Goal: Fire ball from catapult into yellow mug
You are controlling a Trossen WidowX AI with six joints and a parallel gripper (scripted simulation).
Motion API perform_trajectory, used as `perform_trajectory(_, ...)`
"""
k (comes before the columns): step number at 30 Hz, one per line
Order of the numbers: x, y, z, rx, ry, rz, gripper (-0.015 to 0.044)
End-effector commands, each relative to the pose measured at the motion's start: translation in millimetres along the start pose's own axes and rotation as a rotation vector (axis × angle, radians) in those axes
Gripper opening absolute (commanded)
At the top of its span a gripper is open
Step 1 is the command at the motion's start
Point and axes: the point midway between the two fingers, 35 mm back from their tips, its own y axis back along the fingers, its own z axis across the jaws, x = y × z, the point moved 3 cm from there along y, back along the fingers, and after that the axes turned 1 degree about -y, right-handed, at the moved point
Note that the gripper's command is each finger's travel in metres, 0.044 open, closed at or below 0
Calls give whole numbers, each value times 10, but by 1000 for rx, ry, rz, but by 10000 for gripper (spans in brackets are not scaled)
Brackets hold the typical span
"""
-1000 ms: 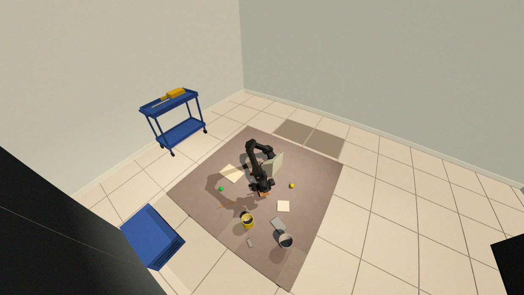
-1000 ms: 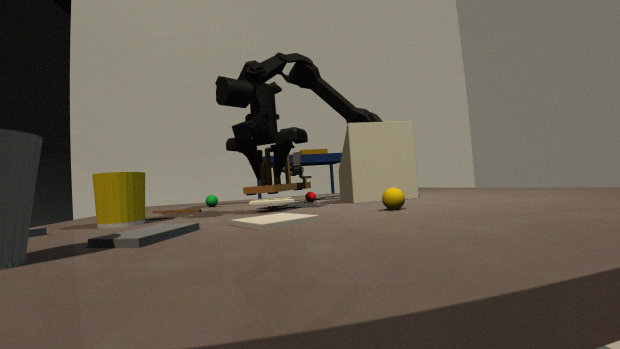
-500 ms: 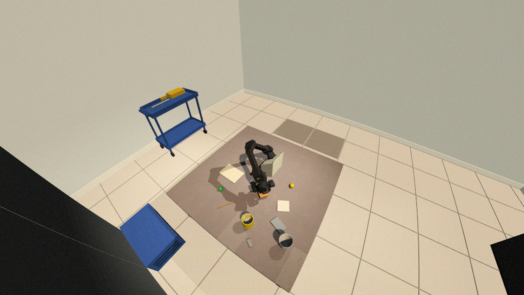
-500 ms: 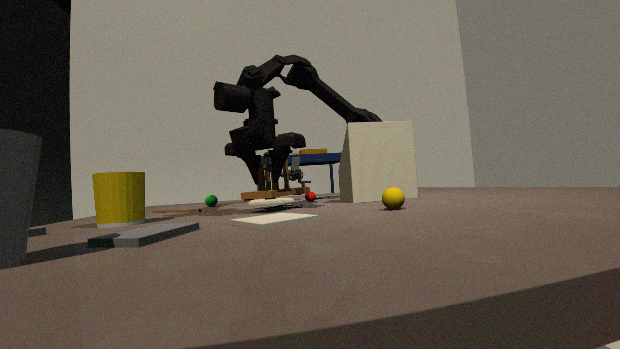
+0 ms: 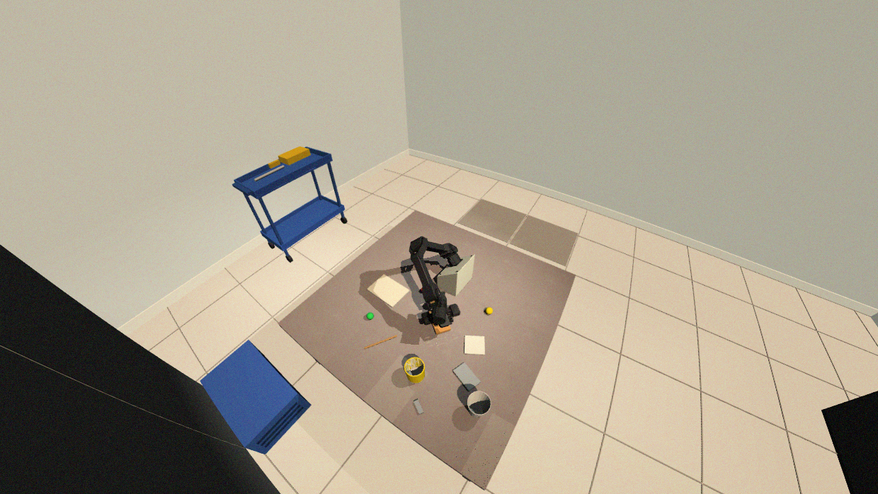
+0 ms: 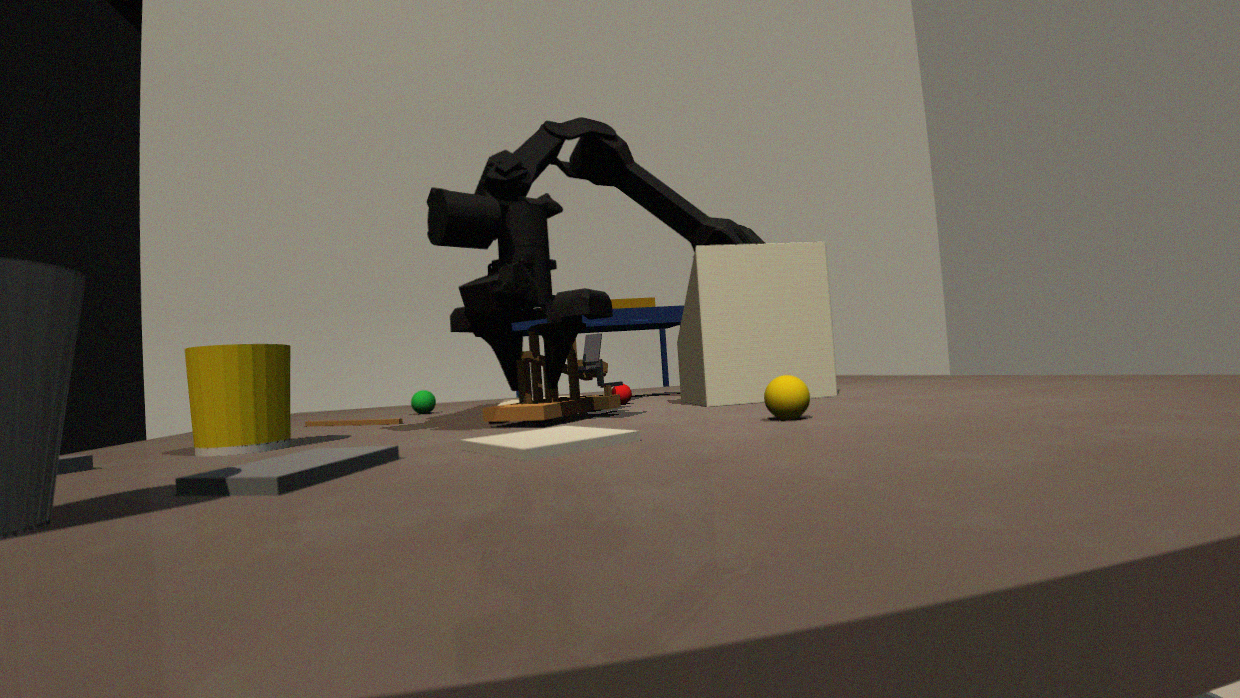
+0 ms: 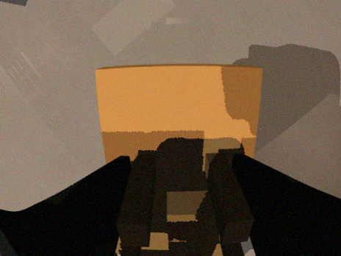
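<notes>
The wooden catapult (image 5: 441, 329) (image 6: 520, 413) (image 7: 158, 99) is at mat level, its orange-brown base roughly level. My gripper (image 5: 440, 323) (image 6: 533, 390) (image 7: 181, 165) points down and is shut on the catapult's upright posts. The fingers and shadow hide much of its middle; I cannot tell whether its cup holds anything. The yellow mug (image 5: 415, 375) (image 6: 238, 398) stands upright, apart from the catapult. A red ball (image 6: 623, 394) lies behind the catapult in the exterior view. A green ball (image 5: 369, 316) (image 6: 423, 401) and a yellow ball (image 5: 488, 310) (image 6: 787, 397) lie on either side.
A cream block (image 5: 451, 283) (image 6: 763, 320) stands near the arm's base. A grey cup (image 5: 478, 412) (image 6: 34, 390), a grey slab (image 5: 464, 374) (image 6: 321, 466), a cream tile (image 5: 474, 345) (image 6: 551, 439), a cream panel (image 5: 388, 290) and a thin orange stick (image 5: 379, 342) (image 6: 353, 422) surround the catapult.
</notes>
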Motion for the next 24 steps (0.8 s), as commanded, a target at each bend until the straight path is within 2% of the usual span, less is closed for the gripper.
perform_trajectory(1, -4, -31, -8, 8, 5, -3, 0)
perform_trajectory(8, 1, -33, -1, 0, 0, 0, 0)
perform_trajectory(21, 1, -33, -1, 0, 0, 0, 341)
perform_trajectory(24, -24, 198, -10, -2, 1, -2, 420)
